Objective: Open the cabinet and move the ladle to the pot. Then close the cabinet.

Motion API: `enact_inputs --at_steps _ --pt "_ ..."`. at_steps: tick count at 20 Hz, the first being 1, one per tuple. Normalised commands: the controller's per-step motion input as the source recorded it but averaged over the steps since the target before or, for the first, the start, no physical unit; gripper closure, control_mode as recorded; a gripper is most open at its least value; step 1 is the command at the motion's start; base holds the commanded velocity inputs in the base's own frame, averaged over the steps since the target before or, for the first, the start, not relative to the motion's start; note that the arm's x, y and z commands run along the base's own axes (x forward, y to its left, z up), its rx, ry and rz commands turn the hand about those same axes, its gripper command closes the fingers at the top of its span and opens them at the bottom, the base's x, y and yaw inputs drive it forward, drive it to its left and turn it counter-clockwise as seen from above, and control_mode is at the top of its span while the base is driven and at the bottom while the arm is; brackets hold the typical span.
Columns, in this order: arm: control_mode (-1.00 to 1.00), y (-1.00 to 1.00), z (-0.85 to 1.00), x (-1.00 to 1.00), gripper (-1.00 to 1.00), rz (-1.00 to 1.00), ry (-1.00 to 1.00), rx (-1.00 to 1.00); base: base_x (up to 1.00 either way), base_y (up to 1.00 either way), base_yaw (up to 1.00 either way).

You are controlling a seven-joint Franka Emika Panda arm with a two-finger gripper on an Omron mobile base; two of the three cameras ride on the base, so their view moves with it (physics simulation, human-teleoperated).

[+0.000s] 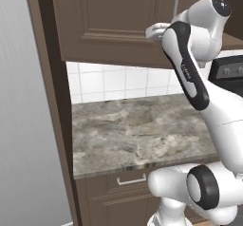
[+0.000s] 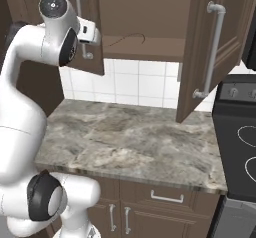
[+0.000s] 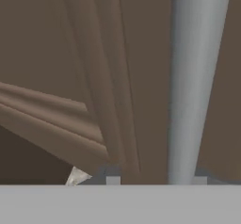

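Observation:
The cabinet (image 2: 145, 12) stands with both doors swung out. On its shelf lies a thin dark curved line, the ladle's handle (image 2: 127, 39); I cannot make out the bowl. My gripper (image 2: 93, 32) is up at the left door's silver bar handle (image 2: 80, 2), with the bar showing above and below it. In the hand view the gripper (image 3: 156, 180) is open, and the bar (image 3: 197, 77) runs between the fingertips, close to the right one, in front of the door panel (image 3: 70, 53). The gap is much wider than the bar. The pot is out of view.
The right door (image 2: 197, 57) juts out over the marble counter (image 2: 130, 137) near the black stove (image 2: 240, 142). A tall brown side panel (image 1: 47, 101) borders the counter (image 1: 137, 130) on the left. Drawers with short handles (image 2: 167, 198) sit below.

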Motion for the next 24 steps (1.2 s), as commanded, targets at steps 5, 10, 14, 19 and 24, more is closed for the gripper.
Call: enact_inputs --at_steps 5,10,14,19,24 --pt "-1.0 0.97 0.0 -0.96 1.0 0.0 0.0 0.0 0.0 0.0 0.0" --pt "-1.0 0.92 0.0 -0.79 1.0 0.0 0.0 0.0 0.0 0.0 0.0" --pt "-1.0 0.76 0.0 -0.59 -1.0 0.0 0.0 0.0 0.0 0.0 0.0" --pt "-1.0 -0.19 -0.01 -0.64 -1.0 0.0 -0.07 0.0 0.0 0.0 0.0" --pt "-1.0 -0.9 -0.01 -1.0 -1.0 0.0 -0.08 0.0 0.0 0.0 0.0"
